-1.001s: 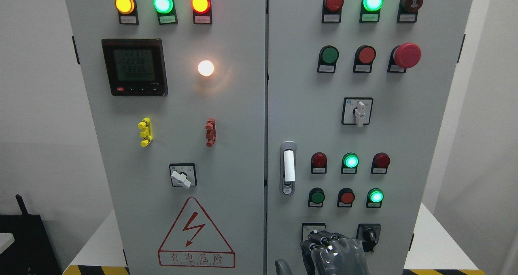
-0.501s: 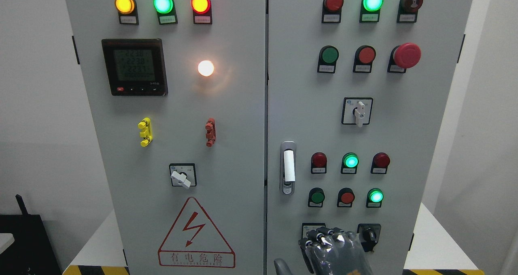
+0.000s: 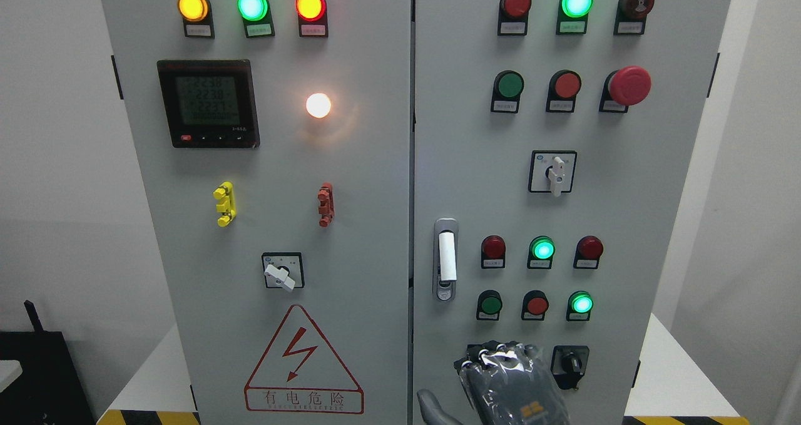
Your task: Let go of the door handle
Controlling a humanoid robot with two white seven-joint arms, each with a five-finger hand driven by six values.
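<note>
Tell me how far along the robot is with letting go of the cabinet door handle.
Looks done: the white lever door handle in its grey metal recess stands alone, nothing touching it. In hand: the right hand, wrapped in clear plastic, sits well below it with fingers curled, in front of the lower switches. Left: probably only drawing the arm away.

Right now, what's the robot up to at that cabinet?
One robot hand is raised at the bottom of the electrical cabinet's right door, right of centre, in front of a selector switch. It is well below the door handle and not touching it, so the handle is free and the door looks shut. It is the right arm.
</note>
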